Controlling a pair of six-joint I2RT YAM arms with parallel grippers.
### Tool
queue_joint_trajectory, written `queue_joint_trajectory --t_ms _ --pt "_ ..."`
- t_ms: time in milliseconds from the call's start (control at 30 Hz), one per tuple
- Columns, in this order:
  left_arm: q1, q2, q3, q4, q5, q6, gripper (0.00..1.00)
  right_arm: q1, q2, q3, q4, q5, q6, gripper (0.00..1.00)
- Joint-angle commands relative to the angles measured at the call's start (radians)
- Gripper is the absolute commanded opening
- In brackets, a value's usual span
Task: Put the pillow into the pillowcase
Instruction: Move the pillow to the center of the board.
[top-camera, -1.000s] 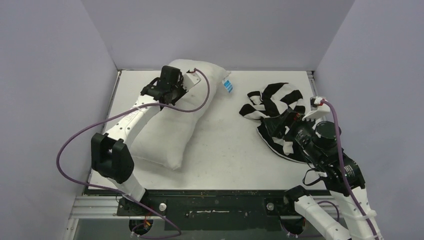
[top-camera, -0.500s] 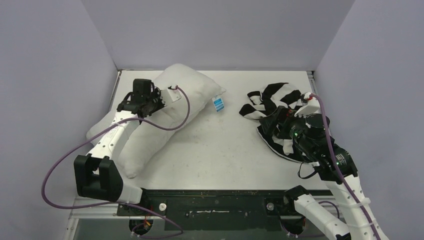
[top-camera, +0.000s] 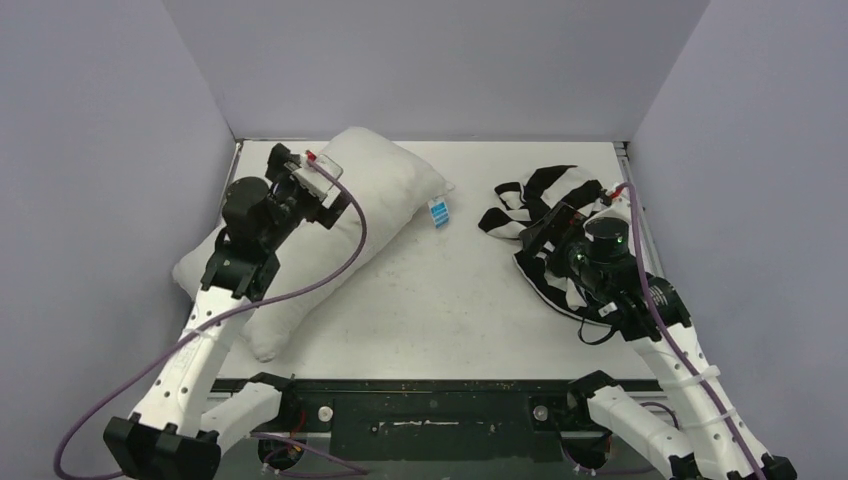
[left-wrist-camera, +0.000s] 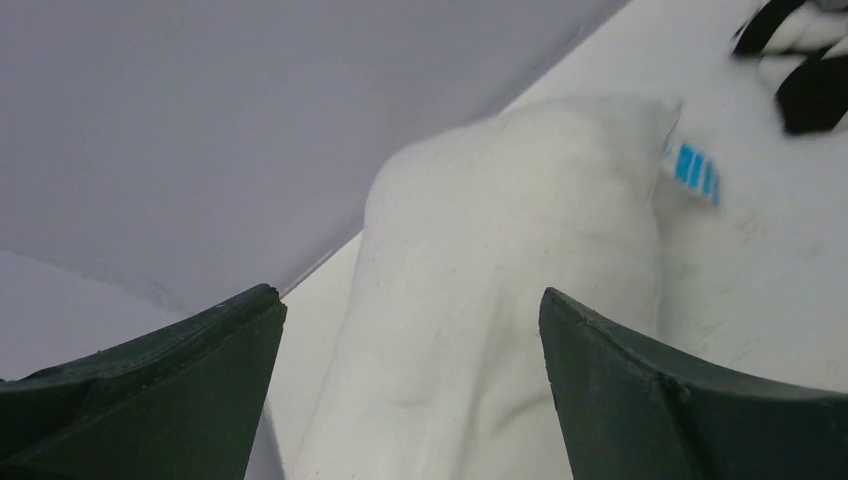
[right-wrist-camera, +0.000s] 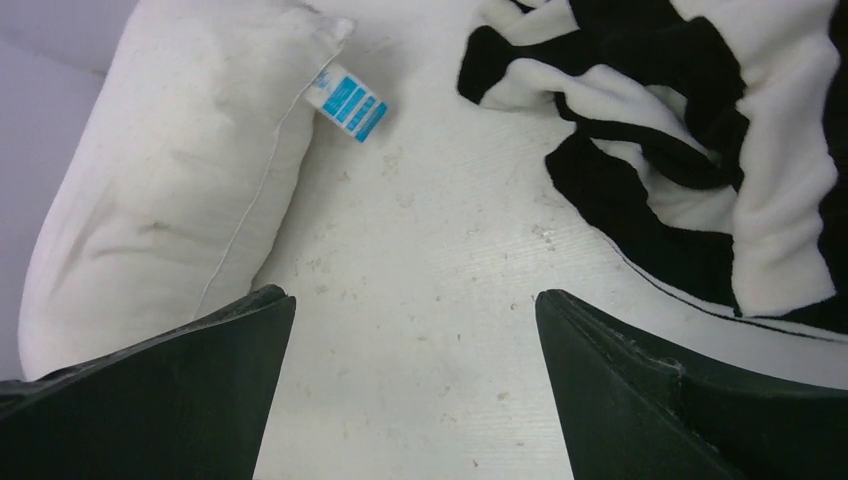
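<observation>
Looking down from above, I have two tools and two things, and each arm is nearer one of them. My left gripper (left-wrist-camera: 405, 295) hangs over the pillow (top-camera: 390, 195), jaws spread wide with nothing between them. My right gripper (right-wrist-camera: 412, 295) is just as wide and just as empty, hovering at the near-left edge of the pillowcase (top-camera: 545, 195).

The pillow lies on the left half of the table (top-camera: 450, 300), not flat-on to me but slanted. Its long axis runs from the near-left corner up toward the far middle. The end that carries the blue tag (top-camera: 437, 210) points at the pillowcase. From my left wrist the pillow stretches away ahead of the fingers, tag end farthest off and to the right.

The pillowcase is a crumpled striped heap at the far right, well apart from the pillow, with bare table between them. Nothing of the pillow is inside it yet. From my right wrist the heap sits to the upper right of the jaws and the pillow's tag corner to the upper left.

I judge that what counts is this line-up. The pillow's tagged end already aims at the case, so a push along its long axis would carry it that way. First the case needs a mouth held open toward that end, and my right arm is the one placed for it. I cannot tell from the folds where the opening lies.
</observation>
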Motion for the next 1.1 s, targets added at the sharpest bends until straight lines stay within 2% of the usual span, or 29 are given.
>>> queue_joint_trajectory --t_ms 0,133,300,400,600,733,900,1067 --pt "-0.029 -0.117 -0.057 0.231 0.090 -0.397 0.97 0.004 0.045 -0.033 -0.045 0.206 0.194 0.91" --pt "-0.037 -0.186 -0.117 0.219 0.075 -0.573 0.97 0.004 0.087 -0.059 -0.166 0.343 0.392 0.86" --pt "-0.080 -0.255 -0.250 0.225 -0.006 -0.637 0.97 0.003 0.156 -0.068 -0.333 0.497 0.591 0.79" --pt "-0.096 -0.246 -0.310 0.210 -0.123 -0.667 0.97 0.001 0.205 -0.077 -0.354 0.547 0.627 0.73" --pt "-0.122 -0.265 -0.361 0.204 -0.172 -0.645 0.97 -0.019 0.293 -0.120 -0.308 0.582 0.619 0.70" --pt "-0.136 -0.295 -0.374 0.200 -0.276 -0.659 0.97 -0.047 0.328 -0.171 -0.141 0.519 0.503 0.69" --pt "-0.139 -0.338 -0.408 0.235 -0.306 -0.646 0.97 -0.050 0.361 -0.283 0.244 0.246 0.219 0.72" --pt "-0.144 -0.378 -0.450 0.274 -0.308 -0.619 0.94 -0.044 0.471 -0.284 0.401 0.170 0.013 0.73"
